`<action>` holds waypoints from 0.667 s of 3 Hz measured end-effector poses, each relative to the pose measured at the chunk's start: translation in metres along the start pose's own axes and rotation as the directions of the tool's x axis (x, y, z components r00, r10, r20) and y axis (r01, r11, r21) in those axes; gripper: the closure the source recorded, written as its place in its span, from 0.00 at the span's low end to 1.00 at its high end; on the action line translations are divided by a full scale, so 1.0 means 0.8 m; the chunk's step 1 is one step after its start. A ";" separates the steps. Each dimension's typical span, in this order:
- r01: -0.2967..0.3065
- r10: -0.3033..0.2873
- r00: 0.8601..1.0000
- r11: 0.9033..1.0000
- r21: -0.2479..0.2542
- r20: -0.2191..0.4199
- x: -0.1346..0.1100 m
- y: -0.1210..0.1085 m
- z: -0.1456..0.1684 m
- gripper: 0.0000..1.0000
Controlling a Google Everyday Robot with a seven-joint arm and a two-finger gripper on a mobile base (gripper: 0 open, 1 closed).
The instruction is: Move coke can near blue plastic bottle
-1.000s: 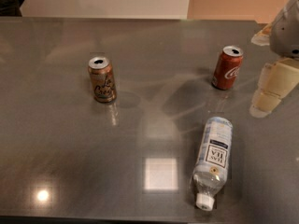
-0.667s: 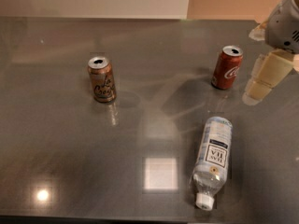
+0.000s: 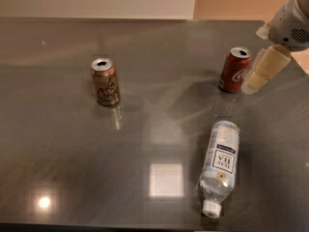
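The coke can is red with white script and a silver top. It stands upright at the right back of the dark table. The blue plastic bottle is clear with a pale blue and white label. It lies on its side in front of the can, its white cap pointing at the front edge. My gripper comes in from the upper right and sits just right of the coke can, close to its side. It holds nothing that I can see.
A brown-orange can with dark swirly lettering stands upright at the left middle of the table. The table's far edge meets a pale wall. Bright light reflections lie on the table near the front.
My gripper has moved left, from well to the right of the coke can to right beside it. The cans and the bottle have not moved.
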State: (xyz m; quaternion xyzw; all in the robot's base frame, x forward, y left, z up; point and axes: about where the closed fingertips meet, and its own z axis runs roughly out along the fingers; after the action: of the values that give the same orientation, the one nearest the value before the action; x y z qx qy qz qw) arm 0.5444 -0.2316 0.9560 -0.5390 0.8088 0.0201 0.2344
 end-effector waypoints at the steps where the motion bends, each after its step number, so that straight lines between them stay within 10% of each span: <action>1: -0.030 0.029 0.999 0.999 0.029 0.022 0.004 -0.031 0.014 0.00; 2: -0.080 0.078 0.995 0.996 0.029 0.062 0.012 -0.062 0.027 0.00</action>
State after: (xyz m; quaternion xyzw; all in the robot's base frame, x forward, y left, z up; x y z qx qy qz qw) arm 0.5928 -0.2544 0.9441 -0.5021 0.8222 0.0331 0.2662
